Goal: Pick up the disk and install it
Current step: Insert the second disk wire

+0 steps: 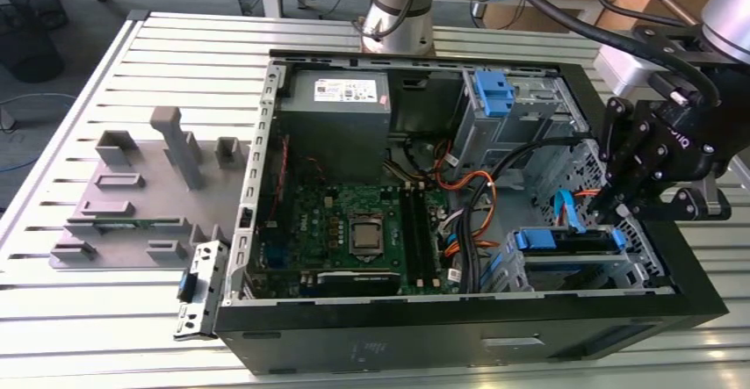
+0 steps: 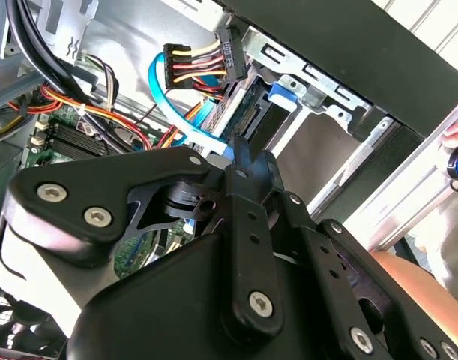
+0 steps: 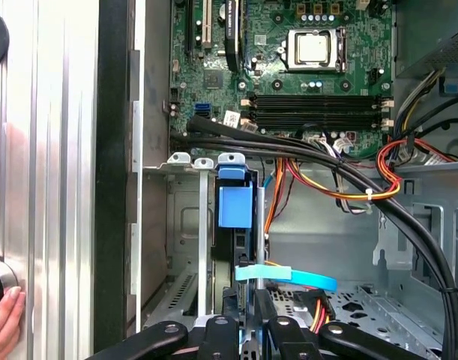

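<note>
The disk (image 1: 568,240) sits edge-up in the lower drive cage (image 1: 638,262) of the open black computer case, at the exterior view's right. Its blue carrier frame shows along its top. In the first wrist view, the disk (image 3: 234,206) stands in the cage slot with its blue tab facing out. My black gripper (image 1: 600,212) hangs just over the disk's cable end. In both wrist views the gripper (image 2: 245,150) (image 3: 245,296) has its fingers drawn close together, tips right at the disk (image 2: 252,120). I see nothing between them. A light blue data cable (image 3: 288,274) crosses just past the tips.
Orange, red and black cables (image 1: 480,196) run between the green motherboard (image 1: 351,231) and the cages. A grey power-supply box (image 1: 340,95) and an upper cage with a blue latch (image 1: 494,90) sit at the back. Grey fixture blocks (image 1: 140,187) stand outside the case. A person's hand (image 3: 0,322) rests beside it.
</note>
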`<state>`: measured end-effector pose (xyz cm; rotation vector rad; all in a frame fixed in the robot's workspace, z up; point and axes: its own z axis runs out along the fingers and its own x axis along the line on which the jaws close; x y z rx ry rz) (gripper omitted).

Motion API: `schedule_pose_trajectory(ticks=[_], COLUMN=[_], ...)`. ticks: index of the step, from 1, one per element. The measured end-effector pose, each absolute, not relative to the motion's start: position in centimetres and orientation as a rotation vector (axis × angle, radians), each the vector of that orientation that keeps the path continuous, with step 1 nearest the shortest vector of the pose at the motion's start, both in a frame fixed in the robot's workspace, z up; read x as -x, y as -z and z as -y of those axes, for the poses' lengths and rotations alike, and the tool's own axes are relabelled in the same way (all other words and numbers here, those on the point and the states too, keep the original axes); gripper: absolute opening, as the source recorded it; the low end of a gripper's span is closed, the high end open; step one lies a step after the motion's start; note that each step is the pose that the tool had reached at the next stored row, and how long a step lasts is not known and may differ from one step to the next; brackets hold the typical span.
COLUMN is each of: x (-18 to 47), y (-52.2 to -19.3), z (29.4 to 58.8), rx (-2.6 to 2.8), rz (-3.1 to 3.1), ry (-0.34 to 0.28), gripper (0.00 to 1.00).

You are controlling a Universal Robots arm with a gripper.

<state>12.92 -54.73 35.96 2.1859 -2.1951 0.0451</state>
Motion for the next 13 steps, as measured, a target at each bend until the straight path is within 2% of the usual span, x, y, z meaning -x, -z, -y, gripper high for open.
schedule_pose_trajectory(ticks=[13], x=[-13.18], y=[-35.95], z=[54.74], rx=[-2.186], rz=[2.195], ry=[-0.045], gripper=[0.24])
